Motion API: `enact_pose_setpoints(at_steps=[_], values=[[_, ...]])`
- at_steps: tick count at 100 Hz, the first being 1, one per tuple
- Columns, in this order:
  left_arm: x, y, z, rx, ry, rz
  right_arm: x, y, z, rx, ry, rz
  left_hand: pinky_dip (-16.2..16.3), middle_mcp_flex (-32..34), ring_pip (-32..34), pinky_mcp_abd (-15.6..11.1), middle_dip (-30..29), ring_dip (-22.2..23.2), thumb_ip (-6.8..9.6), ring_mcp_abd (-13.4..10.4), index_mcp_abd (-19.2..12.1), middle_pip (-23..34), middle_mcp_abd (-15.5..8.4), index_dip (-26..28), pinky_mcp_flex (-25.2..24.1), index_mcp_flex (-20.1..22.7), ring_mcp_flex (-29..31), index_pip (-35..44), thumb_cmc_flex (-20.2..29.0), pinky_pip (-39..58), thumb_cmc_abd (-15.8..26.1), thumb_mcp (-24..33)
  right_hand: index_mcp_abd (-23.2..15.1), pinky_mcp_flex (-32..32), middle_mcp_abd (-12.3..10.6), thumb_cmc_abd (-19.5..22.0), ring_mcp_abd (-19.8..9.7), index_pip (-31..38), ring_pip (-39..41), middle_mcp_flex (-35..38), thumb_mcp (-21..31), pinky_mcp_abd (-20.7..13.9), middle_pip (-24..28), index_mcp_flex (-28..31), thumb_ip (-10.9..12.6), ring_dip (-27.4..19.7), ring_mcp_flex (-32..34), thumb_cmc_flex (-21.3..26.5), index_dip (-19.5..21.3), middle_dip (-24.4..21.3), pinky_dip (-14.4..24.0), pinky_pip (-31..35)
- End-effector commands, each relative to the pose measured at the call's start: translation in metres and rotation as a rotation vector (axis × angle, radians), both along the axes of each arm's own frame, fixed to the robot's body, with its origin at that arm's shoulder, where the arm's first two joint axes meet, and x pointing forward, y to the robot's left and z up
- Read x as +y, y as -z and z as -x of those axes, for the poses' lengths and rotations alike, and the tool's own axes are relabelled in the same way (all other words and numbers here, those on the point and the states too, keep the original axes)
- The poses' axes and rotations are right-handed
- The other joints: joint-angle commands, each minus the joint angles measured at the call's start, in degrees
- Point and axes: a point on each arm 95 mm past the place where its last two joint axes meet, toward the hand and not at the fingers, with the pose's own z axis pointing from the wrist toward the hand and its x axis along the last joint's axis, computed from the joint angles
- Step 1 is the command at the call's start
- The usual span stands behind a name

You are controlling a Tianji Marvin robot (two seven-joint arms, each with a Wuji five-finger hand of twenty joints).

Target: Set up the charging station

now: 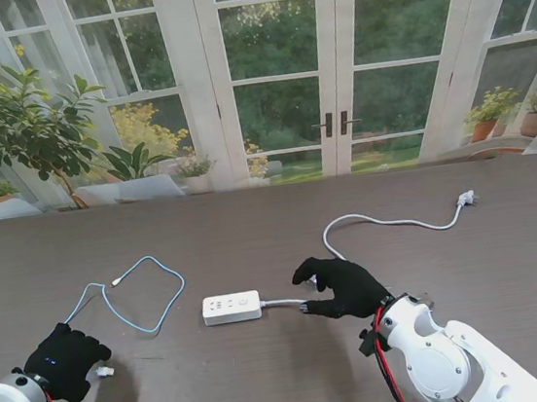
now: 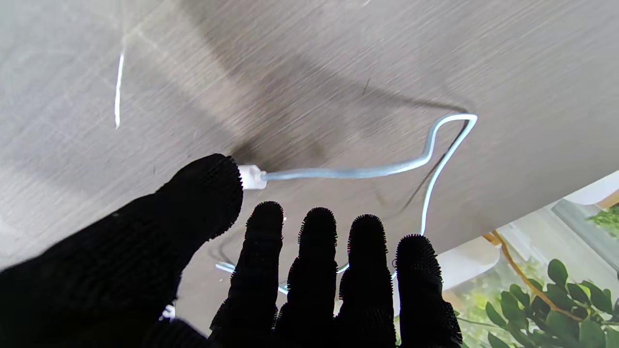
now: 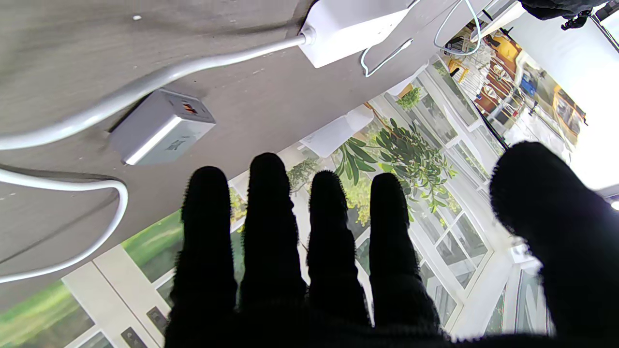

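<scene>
Two black-gloved hands. Left hand [image 1: 68, 361] at 8 o'clock on the dark wood-grain bench [image 1: 280, 214], fingers spread, holding nothing; thumb tip just beside the white connector [image 2: 252, 177] of one light-blue charging cable [image 1: 143, 295], contact unclear. Right hand [image 1: 343, 285] near centre, fingers apart, gripping nothing, hovering over the white power cord [image 1: 389, 222].

One white rectangular power strip [image 1: 232, 307] at centre, just at 9 o'clock of the right hand. Its cord runs to one white wall plug [image 1: 465, 199] at 2 o'clock. Blue cable loops at 10 o'clock of the strip, apart from it.

Right wrist view alone shows one small white cube charger adapter [image 3: 162, 126] on the bench beside the cord; the stand view hides it behind the hand. Left wrist view shows a thin white sliver [image 2: 117, 92] on the bench, kind unclear.
</scene>
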Motion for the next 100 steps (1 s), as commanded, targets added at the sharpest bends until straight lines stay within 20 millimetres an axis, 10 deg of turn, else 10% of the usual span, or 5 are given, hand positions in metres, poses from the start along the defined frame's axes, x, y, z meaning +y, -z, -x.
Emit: enact_pose_setpoints(at_steps=[1, 38, 57, 100], values=[[0.003, 0.003, 0.004, 0.026, -0.012, -0.028, 0.004, 0.002, 0.002, 0.014, -0.014, -0.001, 0.3, -1.7, 1.1, -1.2, 1.1, 1.0, -0.87, -0.8, 1.6, 0.9, -0.6, 0.8, -1.3, -1.2, -1.1, 0.9, -0.2, 1.5, -2.3, 1.8, -0.2, -0.1, 0.0, 0.7, 0.0, -18.4, 0.8, 1.2, -1.2, -0.9, -0.8, 0.6, 0.6, -59.9, 0.9, -0.1, -0.2, -0.1, 0.9, 0.1], [0.01, 0.015, 0.004, 0.023, -0.031, -0.052, 0.004, 0.003, 0.003, 0.029, -0.012, -0.016, 1.5, -1.1, 3.9, -1.5, 4.1, 3.6, -0.75, -0.8, 1.9, 3.7, -0.5, 2.8, -0.6, -1.5, 0.9, 3.8, -0.2, 4.3, -1.3, 1.3, -0.1, -0.2, -0.2, 1.2, 0.1, -18.5, 0.8, 1.5, -1.6, -0.9, -0.9, 0.7, 0.7, -59.8, 1.1, -0.2, -0.1, -0.1, 1.0, 0.0], [0.011, 0.018, 0.005, 0.019, -0.045, -0.043, 0.004, 0.003, 0.003, 0.035, -0.012, -0.024, 2.0, 0.0, 5.1, -1.2, 5.4, 4.7, -0.6, -0.6, -3.2, 5.0, -0.8, 4.3, 0.1, -1.8, 2.2, 7.4, 1.1, 5.4, -0.3, 1.2, 0.0, -0.2, -0.2, 1.4, 0.0, -18.5, 0.8, 1.7, -1.7, -0.8, -0.9, 0.8, 0.7, -59.8, 1.2, -0.2, -0.1, 0.0, 1.1, -0.1], [0.014, 0.026, 0.002, -0.017, -0.066, -0.001, 0.005, 0.003, 0.003, 0.047, -0.011, -0.035, 4.9, 3.8, 12.6, 0.7, 15.1, 10.5, -1.18, 0.6, -3.1, 13.7, -2.2, 11.9, 5.7, -3.6, 8.7, 26.9, 0.6, 12.0, 3.2, 0.2, 0.3, -0.2, 0.1, 1.9, 0.1, -18.5, 0.8, 2.0, -1.9, -0.7, -1.1, 0.8, 0.9, -59.7, 1.3, 0.0, -0.1, 0.0, 1.2, -0.2]])
